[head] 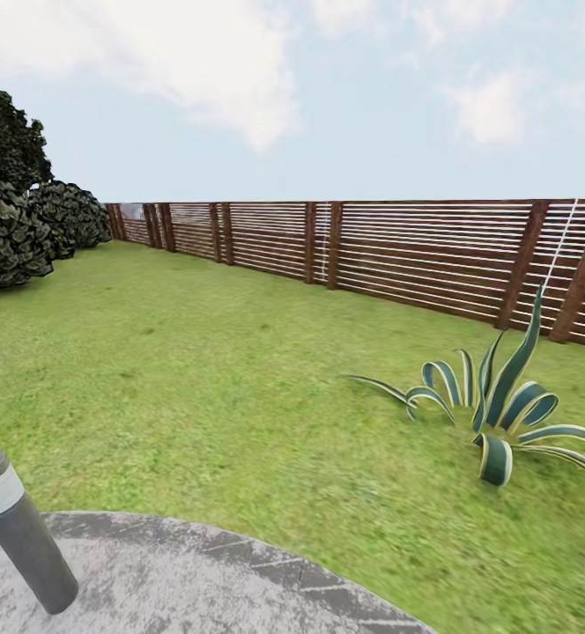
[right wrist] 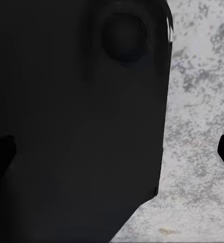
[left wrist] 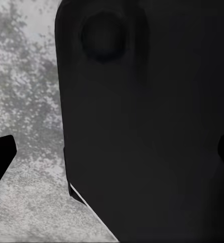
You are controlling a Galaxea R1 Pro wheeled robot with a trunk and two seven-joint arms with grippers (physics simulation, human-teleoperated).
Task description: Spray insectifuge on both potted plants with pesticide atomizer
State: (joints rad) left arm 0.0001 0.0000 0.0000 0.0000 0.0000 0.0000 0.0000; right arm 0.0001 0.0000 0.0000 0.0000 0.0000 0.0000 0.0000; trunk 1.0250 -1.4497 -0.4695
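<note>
The pesticide atomizer and both potted plants are out of view. The garden lawn (head: 204, 387) stretches ahead to a brown slatted fence (head: 389, 251). In the left wrist view my left gripper (left wrist: 112, 154) hangs open over grey speckled paving (left wrist: 26, 101), one dark fingertip (left wrist: 0, 159) at each side edge, with a dark part of the robot's body (left wrist: 152, 126) close in front. My right gripper (right wrist: 112, 152) is open in the same way, above paving (right wrist: 198, 111), and holds nothing.
A grey bollard lamp (head: 21, 541) with a white band leans at the near left on the round paved patio (head: 213, 586). A large white-striped agave (head: 504, 409) grows at the right. Big dark bushes (head: 19, 220) stand at the far left.
</note>
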